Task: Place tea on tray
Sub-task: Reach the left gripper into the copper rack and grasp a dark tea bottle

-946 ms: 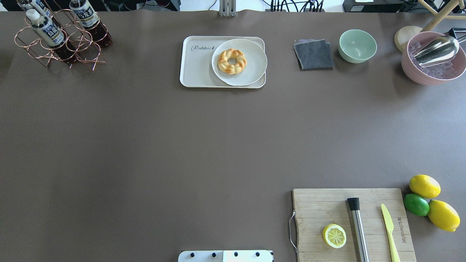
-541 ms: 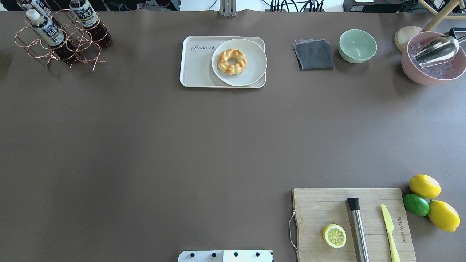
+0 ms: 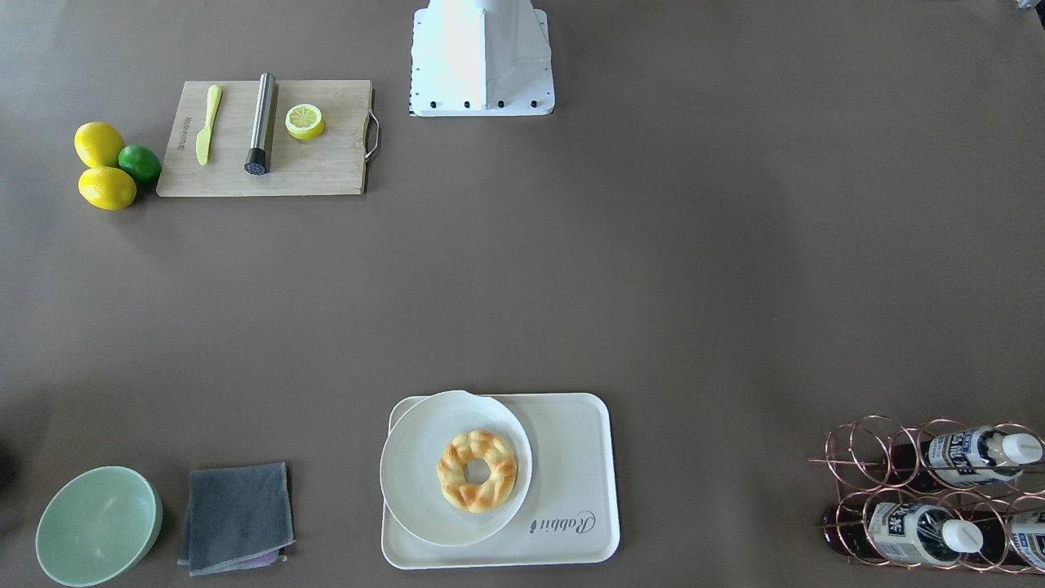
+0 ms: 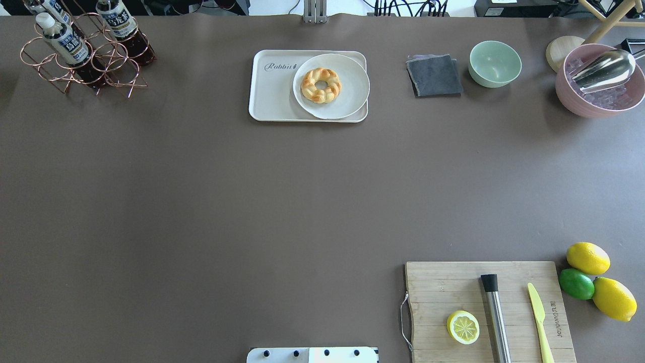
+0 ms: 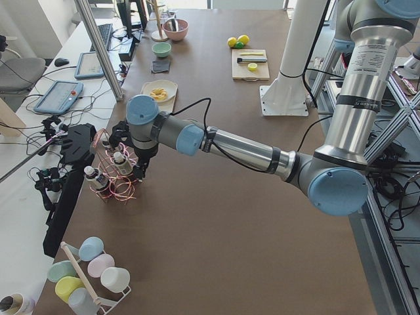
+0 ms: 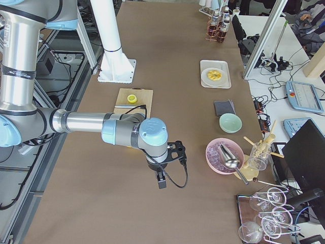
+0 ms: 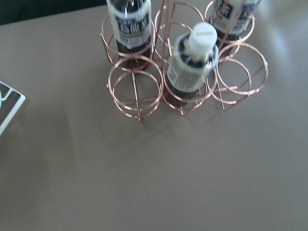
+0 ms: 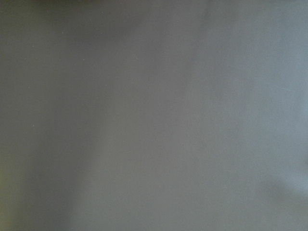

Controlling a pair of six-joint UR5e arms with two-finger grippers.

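Note:
Three tea bottles, one [image 4: 61, 39] nearest, stand in a copper wire rack [image 4: 116, 70] at the table's far left corner. The left wrist view looks down on three bottles in the rack [image 7: 137, 91]; no fingers show there. My left gripper [image 5: 142, 169] hangs just beside the rack in the exterior left view; I cannot tell if it is open or shut. The cream tray [image 4: 274, 98] with "Rabbit" script holds a white plate [image 4: 348, 98] with a doughnut [image 4: 321, 84]; its left part is bare. My right gripper [image 6: 161, 180] hovers over bare table; its state cannot be told.
A grey cloth [image 4: 434, 75], a green bowl [image 4: 495, 63] and a pink bowl of ice with a metal scoop [image 4: 599, 83] stand at the back right. A wooden board [image 4: 438, 287] with a lemon half, muddler and yellow knife lies front right, beside lemons and a lime [image 4: 577, 283].

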